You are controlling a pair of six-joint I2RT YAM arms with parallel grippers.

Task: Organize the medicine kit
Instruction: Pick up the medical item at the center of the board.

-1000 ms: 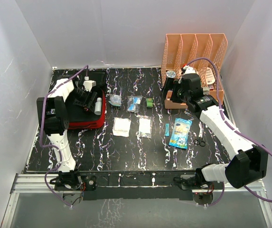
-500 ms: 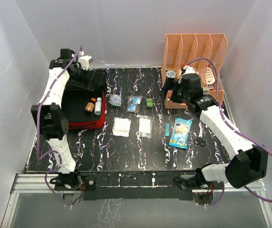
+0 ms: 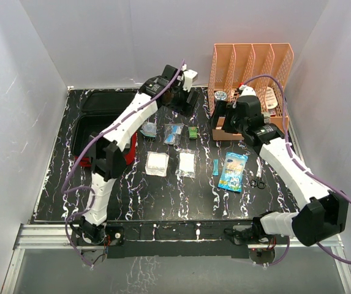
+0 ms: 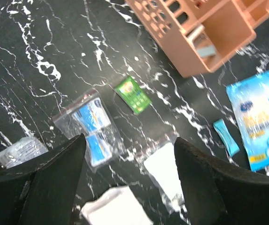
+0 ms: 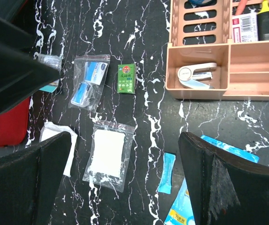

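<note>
The left gripper's fingers (image 4: 49, 183) stand wide apart with nothing between them. The left gripper (image 4: 130, 140) hangs above the black marbled table (image 4: 40, 42), toward the back middle. Under the gap lies a clear bag (image 4: 91, 125) with blue-and-white packets in it, and just beyond it is a small green packet (image 4: 133, 95). A bagged white pad (image 4: 165, 171) lies near the right-hand finger in the left wrist view. A second white pad (image 4: 113, 208) shows at the bottom edge of that view. Farther right are a thin teal sachet (image 4: 226, 137) and a big blue pouch (image 4: 258, 117), side by side but not touching.

The right gripper (image 5: 125, 136) is spread even wider (its fingers (image 5: 219, 183) are empty too). It hangs above the same row of things, near the orange rack (image 5: 200, 91). A stapler (image 5: 196, 75) lies in the rack's front tray.

The medicine kit (image 3: 95, 125) lies open at the left side of the table, red outside and black inside, well apart from both grippers. The left arm (image 3: 126, 122) crosses over its right edge, so what is in it cannot be told. A pair of scissors (image 3: 258, 182) lies near the right edge of the table.
</note>
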